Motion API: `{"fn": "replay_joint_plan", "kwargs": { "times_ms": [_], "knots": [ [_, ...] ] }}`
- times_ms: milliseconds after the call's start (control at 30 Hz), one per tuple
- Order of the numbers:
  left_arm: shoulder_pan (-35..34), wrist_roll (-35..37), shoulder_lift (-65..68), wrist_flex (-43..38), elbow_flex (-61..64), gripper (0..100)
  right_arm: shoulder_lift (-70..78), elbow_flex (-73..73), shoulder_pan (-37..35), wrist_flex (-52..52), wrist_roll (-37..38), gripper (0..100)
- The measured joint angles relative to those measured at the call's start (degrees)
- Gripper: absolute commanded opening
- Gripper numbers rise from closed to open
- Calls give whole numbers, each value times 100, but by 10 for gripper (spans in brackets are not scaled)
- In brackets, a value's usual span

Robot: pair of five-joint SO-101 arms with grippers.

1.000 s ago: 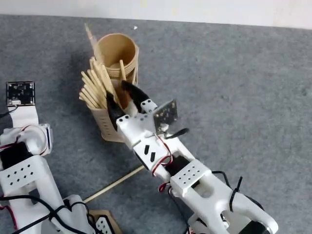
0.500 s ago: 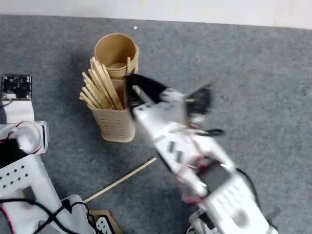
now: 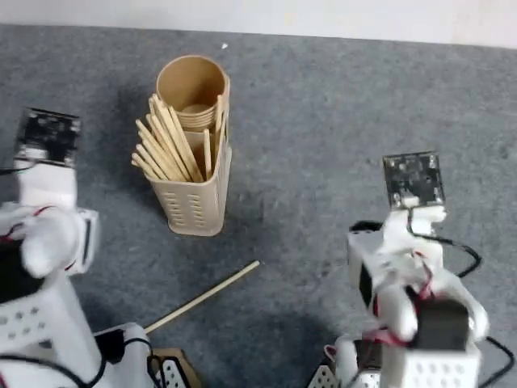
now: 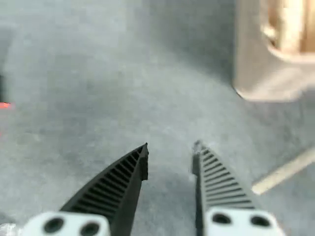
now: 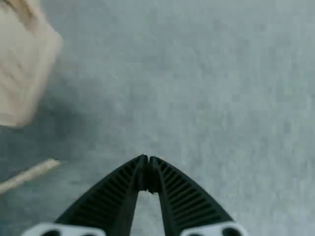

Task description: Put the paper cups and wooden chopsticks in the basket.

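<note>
The left gripper hangs over the grey mat with its jaws parted and nothing between them. Ahead of its tips, toward the right arm's side, stands the basket, well apart from the fingers. Nearer, on that same side, one end of a loose chopstick lies flat on the mat, apart from the gripper.

The right gripper is closed, its two tips meeting with nothing held. The basket sits ahead of it toward the left arm's side. The loose chopstick's end lies on that side too, closer to the fingers than the basket but not touching them.

In the high view the basket (a tall pale one with slotted walls) stands upright beyond the two arms, nearer the left arm than the right arm. A bundle of chopsticks leans out of it on the side facing the left arm. The paper cups sit nested in its far part, mouths up; how many are stacked is hard to tell, probably several. The loose chopstick lies aslant on the mat, one end near the basket's foot without touching it, the other close to the left arm's base.
</note>
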Motion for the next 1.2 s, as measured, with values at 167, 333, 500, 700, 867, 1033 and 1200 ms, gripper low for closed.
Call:
{"fn": "replay_joint_plan", "kwargs": {
  "times_ms": [167,333,500,700,867,1033,1200],
  "knots": [
    [589,-185,0,0,1046,147,9,2233,1081,-1767,88,22],
    [1099,-325,0,0,1512,145,18,3974,1451,-3341,88,22],
    [1591,-325,-615,-9,1662,145,18,4888,1398,-4255,88,22],
    [2066,-607,-1002,9,2330,144,9,5108,1363,-4466,114,22],
    [2637,-1284,-818,0,2673,145,9,5125,1363,-4466,132,22],
    [3578,-1574,-765,-18,2725,146,9,5125,1354,-4466,132,22],
    [4607,-1618,-730,-9,2752,147,9,5143,1354,-4466,132,22]
  ]
}}
